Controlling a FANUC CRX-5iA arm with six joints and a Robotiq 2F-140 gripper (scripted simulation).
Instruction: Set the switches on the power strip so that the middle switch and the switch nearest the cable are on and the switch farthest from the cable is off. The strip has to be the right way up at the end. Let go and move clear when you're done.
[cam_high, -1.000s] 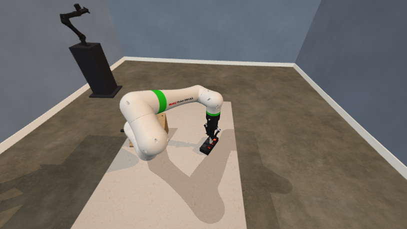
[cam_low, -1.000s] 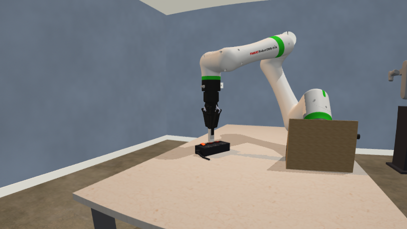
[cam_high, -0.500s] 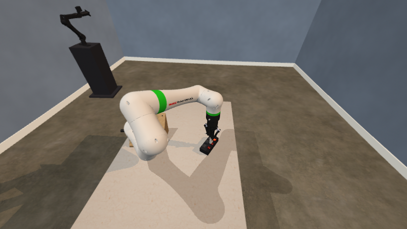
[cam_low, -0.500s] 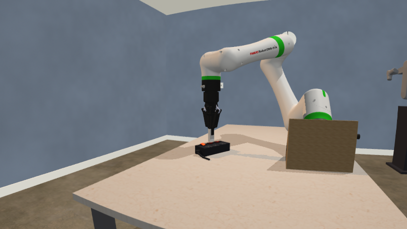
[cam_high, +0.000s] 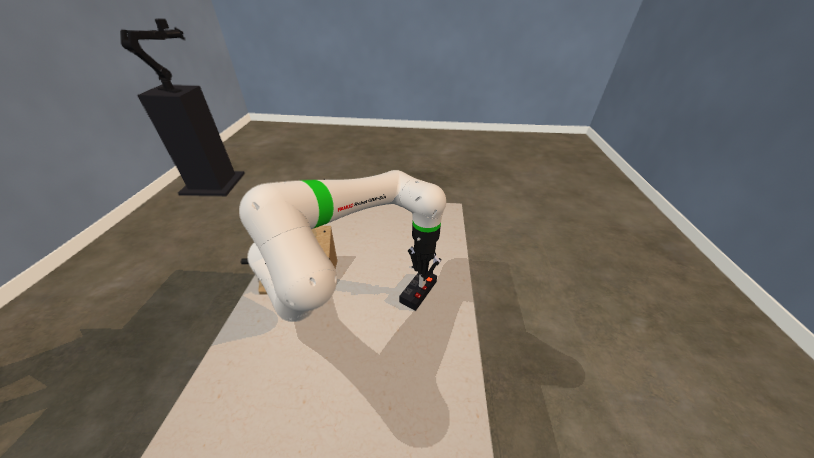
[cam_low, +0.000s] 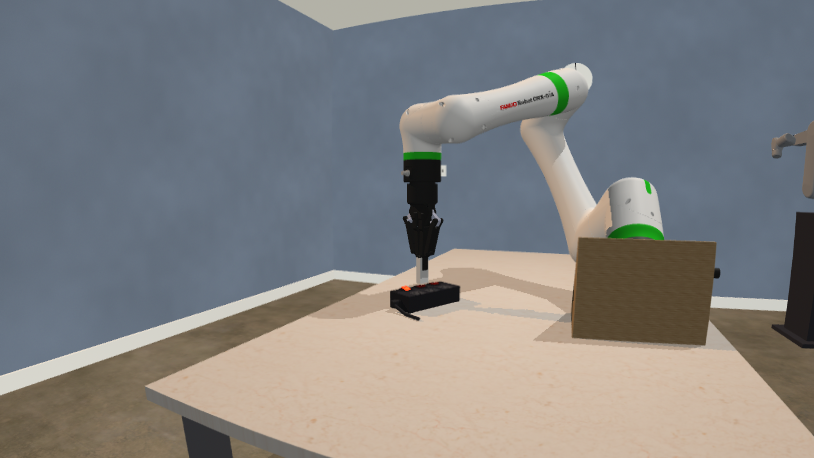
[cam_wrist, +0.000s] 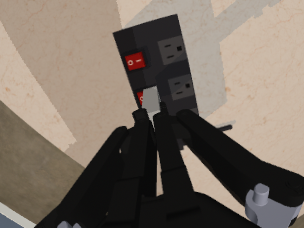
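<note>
The black power strip (cam_high: 410, 296) (cam_low: 441, 294) (cam_wrist: 170, 45) lies right way up on the table (cam_high: 341, 387) (cam_low: 455, 387), switches and sockets facing up. Its short cable (cam_low: 408, 313) leaves the end nearer the exterior camera. My gripper (cam_high: 421, 279) (cam_low: 421, 278) (cam_wrist: 153, 98) is shut, points straight down and has its fingertips on or just above the middle switch, which they partly hide. In the wrist view the red switch (cam_wrist: 135, 62) farthest from the cable shows fully. The switch (cam_low: 405, 288) nearest the cable glows orange in the exterior view.
A brown box (cam_high: 328, 242) (cam_low: 643, 290) stands on the table at the arm's base, well away from the strip. A black pedestal (cam_high: 187, 142) with a small arm stands on the floor by the far wall.
</note>
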